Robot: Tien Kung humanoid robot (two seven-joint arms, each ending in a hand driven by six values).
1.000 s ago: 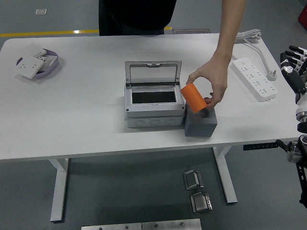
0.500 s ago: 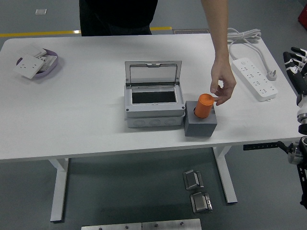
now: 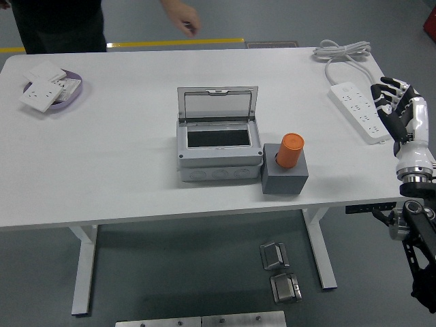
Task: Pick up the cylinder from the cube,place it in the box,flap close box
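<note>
One cylinder [image 3: 291, 150] upright in cube [image 3: 285, 176]; axis near-vertical

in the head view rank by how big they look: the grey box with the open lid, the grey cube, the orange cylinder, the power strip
1. grey box
2. Power strip and grey cube look alike, so not ranked.
3. orange cylinder

A robotics lab or workshop floor

A white table [image 3: 102, 170] is set on grey flooring marked by a yellow line [image 3: 170, 43] at 12 o'clock; a power strip [image 3: 361, 111] is laid at 2 o'clock; metal parts [image 3: 279, 269] are left at 6 o'clock.
</note>
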